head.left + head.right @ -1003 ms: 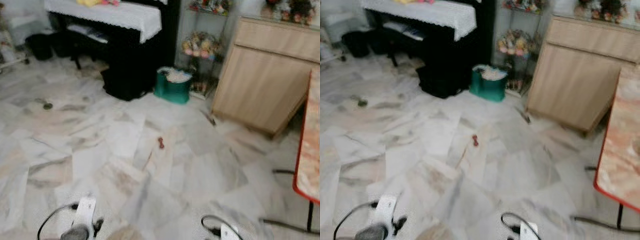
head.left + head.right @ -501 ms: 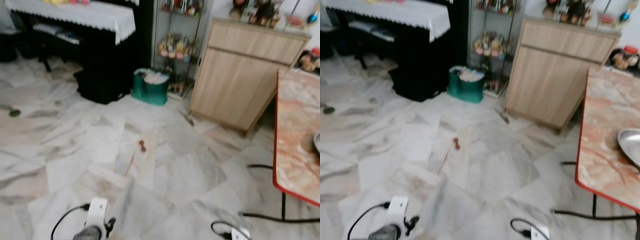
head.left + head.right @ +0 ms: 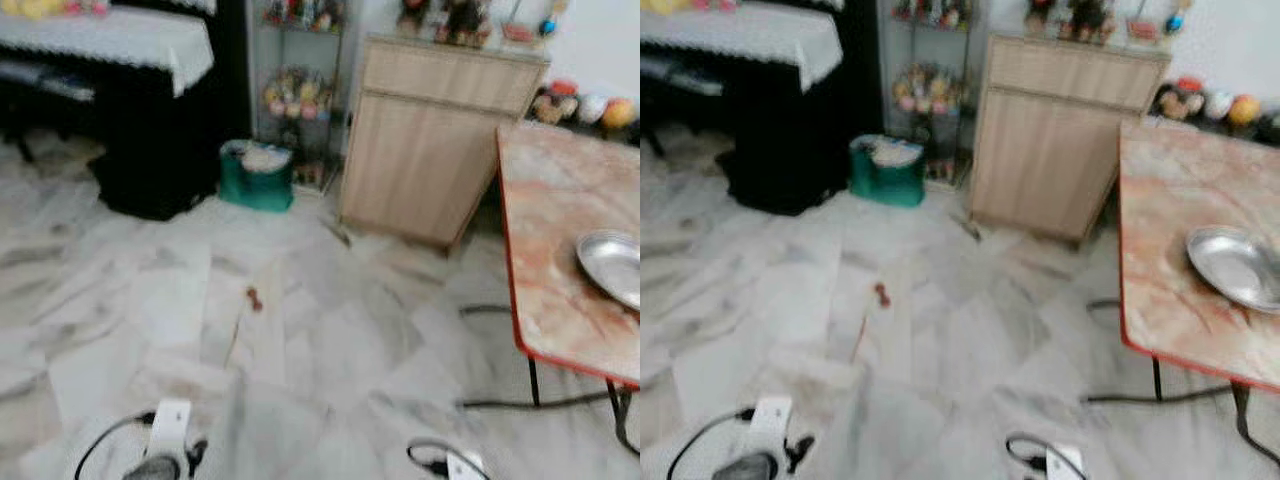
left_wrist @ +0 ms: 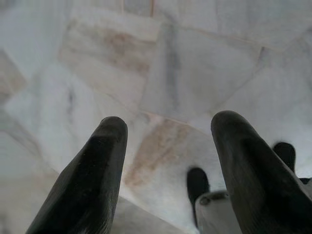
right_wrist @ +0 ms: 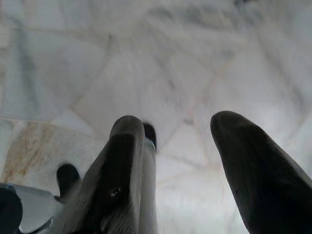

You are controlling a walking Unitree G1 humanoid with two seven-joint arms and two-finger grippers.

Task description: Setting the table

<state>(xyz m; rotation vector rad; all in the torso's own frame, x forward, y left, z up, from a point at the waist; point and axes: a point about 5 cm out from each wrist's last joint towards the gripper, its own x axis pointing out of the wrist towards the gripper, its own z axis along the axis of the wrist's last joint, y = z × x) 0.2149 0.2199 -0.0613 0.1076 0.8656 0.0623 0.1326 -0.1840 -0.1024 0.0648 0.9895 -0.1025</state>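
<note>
Glossy metal dish point(image 3: 1232, 266); marble-look table point(image 3: 1170, 190); wood cabinet point(image 3: 435, 150).

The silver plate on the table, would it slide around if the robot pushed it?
Probably. The plate looks like shiny metal, so likely stiff and light, and the table top looks smooth, so it may slide easily. It is wide and shallow, so unlikely to tip.

Left arm point(image 3: 168, 435): silver-white, looped black cable. Grippers: long, rounded black fingers point(image 4: 92, 175); possibly one screw, blurred.

left gripper point(image 4: 168, 141): hangs low, fingers apart | right gripper point(image 5: 180, 141): hangs low, fingers apart
</note>
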